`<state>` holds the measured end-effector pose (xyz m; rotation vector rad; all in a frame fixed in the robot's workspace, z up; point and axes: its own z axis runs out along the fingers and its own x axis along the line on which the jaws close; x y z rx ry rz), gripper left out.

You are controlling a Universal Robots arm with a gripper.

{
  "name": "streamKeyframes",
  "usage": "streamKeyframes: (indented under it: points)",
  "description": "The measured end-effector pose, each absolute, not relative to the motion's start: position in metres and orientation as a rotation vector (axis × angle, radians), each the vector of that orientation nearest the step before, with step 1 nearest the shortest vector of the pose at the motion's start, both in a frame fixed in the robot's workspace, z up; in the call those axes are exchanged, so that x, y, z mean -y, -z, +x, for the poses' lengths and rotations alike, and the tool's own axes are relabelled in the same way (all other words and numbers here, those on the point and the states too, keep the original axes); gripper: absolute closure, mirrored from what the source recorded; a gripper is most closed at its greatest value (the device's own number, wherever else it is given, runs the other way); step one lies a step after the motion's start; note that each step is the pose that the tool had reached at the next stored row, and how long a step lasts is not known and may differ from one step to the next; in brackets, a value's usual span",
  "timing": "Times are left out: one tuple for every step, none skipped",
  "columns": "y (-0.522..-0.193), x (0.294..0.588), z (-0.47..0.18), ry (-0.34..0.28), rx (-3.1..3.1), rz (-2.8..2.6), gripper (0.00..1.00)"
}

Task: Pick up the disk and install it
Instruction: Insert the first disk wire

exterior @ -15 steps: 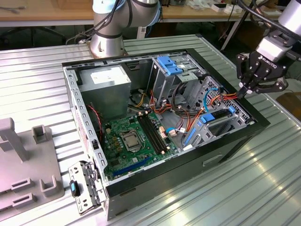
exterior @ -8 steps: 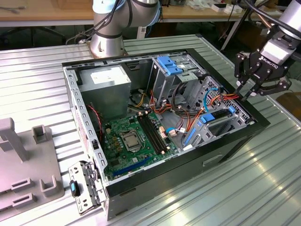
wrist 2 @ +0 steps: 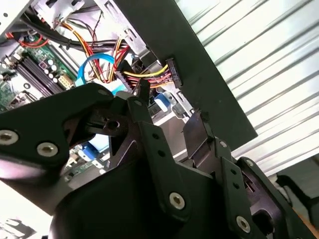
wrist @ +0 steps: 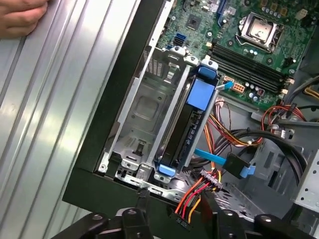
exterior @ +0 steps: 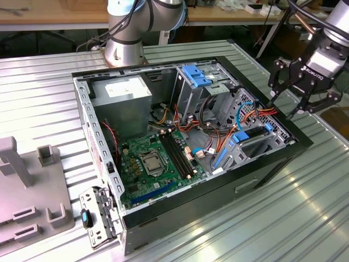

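In the exterior view an open computer case (exterior: 262,174) is seen lying on a ribbed metal table (exterior: 43,93). The motherboard (exterior: 155,161) is at the case's centre, the power supply (exterior: 120,95) at ten o'clock, and a fixed blue bracket (exterior: 199,76) tops the drive cage at twelve o'clock. The gripper (exterior: 282,107) is held over the case's rim at two o'clock, its jaws spread apart with nothing between them. The arm's base (exterior: 128,38) is placed beyond the case at eleven o'clock, and a grey moulded fixture (exterior: 27,185) is laid on the table at nine o'clock.

The disk's place is made plain by the first wrist view. There the disk (wrist: 188,127) is seated on edge in a slot of the metal cage (wrist: 139,109) just inside the case wall, with the blue end of its carrier turned towards the motherboard (wrist: 249,45). A bundle of red, yellow and black power wires (wrist: 199,186) and a flat blue cable (wrist: 214,158) are seen just beside it. The gripper (wrist: 176,196) is shown apart from the disk, near the case's rim. A person's hand (wrist: 20,17) is seen over the table.

In the second wrist view the fingers (wrist 2: 149,134) are viewed from behind, parted and empty. The power wires (wrist 2: 139,74) and the blue cable (wrist 2: 89,67) are seen beyond them
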<state>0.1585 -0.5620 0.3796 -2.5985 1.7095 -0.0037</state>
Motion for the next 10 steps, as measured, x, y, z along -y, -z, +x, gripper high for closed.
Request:
streamKeyframes:
  points:
    - [-0.3795,0.5620,0.1588,0.003,-1.679,-2.618,0.46]
    - [-0.3794,0.5620,0.1589,0.003,-1.656,-2.633,0.46]
    - [-0.3792,0.5620,0.1590,0.002,-1.622,-2.654,0.46]
    - [-0.3790,0.5620,0.1591,0.001,-1.577,-2.681,0.46]
    - [-0.3787,0.5620,0.1592,0.001,-1.553,-2.695,0.46]
    - [-0.3784,0.5620,0.1596,0.000,-1.531,-2.707,0.46]
    - [-0.3780,0.5619,0.1607,0.000,-1.515,-2.716,0.46]
    - [-0.3779,0.5612,0.1619,0.000,-1.512,-2.719,0.46]
    - [-0.3776,0.5586,0.1648,0.002,-1.511,-2.722,0.46]
    - [-0.3774,0.5573,0.1659,0.003,-1.510,-2.723,0.46]
